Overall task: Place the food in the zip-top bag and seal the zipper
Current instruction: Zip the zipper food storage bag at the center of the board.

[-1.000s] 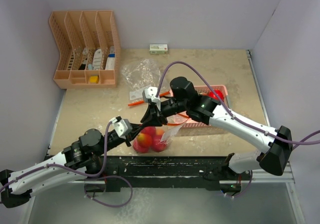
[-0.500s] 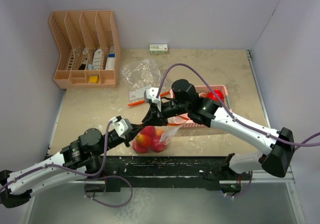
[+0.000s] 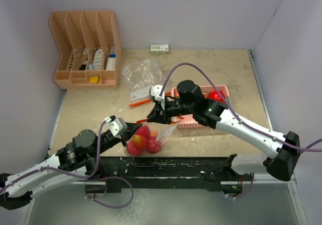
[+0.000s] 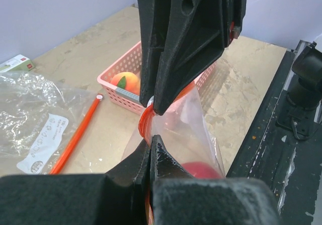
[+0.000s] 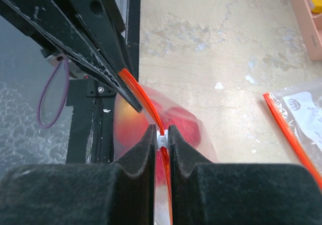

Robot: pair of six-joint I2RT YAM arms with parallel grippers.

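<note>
step: seal | left claw [image 3: 132, 130] clamped on zipper [image 5: 147, 100] end, to be kept taut | right claw [image 5: 161, 137] pinched on slider [image 5: 161, 140], to be drawn straight along track

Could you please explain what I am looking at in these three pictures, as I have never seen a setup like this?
Two robot arms are bolted at the table's near edge. One picture looks down from above; the other two come from a camera on each wrist. The left tool pinches one end of a zip-top bag holding red toy fruit. The right tool is closed on the zipper's white slider. Also on the table: a pink basket, a spare bag, a peach organiser and a small box.
</note>
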